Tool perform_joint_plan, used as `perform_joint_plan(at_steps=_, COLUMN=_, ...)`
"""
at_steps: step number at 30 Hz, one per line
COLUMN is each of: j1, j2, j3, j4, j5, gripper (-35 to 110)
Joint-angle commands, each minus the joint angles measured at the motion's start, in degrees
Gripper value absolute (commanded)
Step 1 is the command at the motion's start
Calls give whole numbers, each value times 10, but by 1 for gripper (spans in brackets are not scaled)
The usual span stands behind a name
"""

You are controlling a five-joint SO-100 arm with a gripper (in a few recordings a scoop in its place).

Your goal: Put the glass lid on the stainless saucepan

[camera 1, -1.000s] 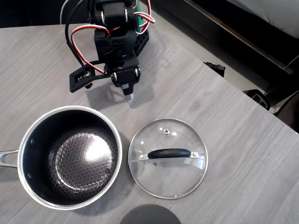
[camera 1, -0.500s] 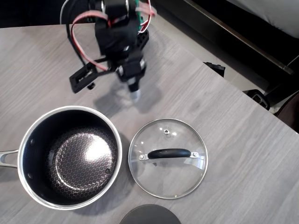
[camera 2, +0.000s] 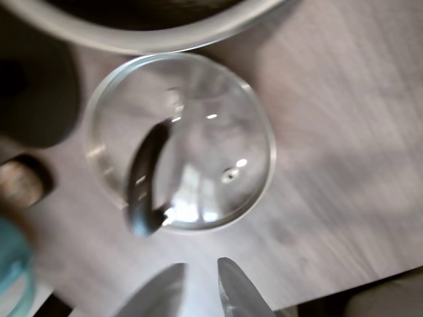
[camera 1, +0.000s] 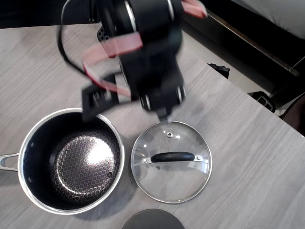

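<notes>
- Overhead view: the gripper (camera 1: 163,114) hangs blurred just above the far rim of the glass lid (camera 1: 171,161), which lies flat on the table beside the stainless saucepan (camera 1: 71,160); a poor grip on the slim handle could let the lid slip
- Wrist view: the jaws stand slightly spread, holding nothing, short of the lid's rim, a gap the overhead blur hides

No legible text, label or number anywhere.
</notes>
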Motion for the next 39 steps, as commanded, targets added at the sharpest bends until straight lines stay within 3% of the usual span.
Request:
perform_joint_plan(at_steps=1, j1=3, j2=-30, j3=-33, j4=-9, j5=14, gripper=22)
perform_joint_plan(at_steps=5, j1=6, j2=-54, j3=-35, j4=-24, j5=17, gripper=30)
perform_joint_plan(at_steps=20, j1=-8, j2=-135, j3=-38, j4=-93, j5=10, gripper=28)
perform_joint_plan(at_steps=29, j1=-23, j2=-199, j3=-113, j4=-74, j5=9, gripper=27)
perform_joint_plan(at_steps=34, j1=-24, j2=-233, j3=-155, j4=-56, j5=9, gripper=18)
perform_joint_plan(at_steps=39, j1=-32, j2=-250, j3=-160, j4=-60, j5=9, gripper=0)
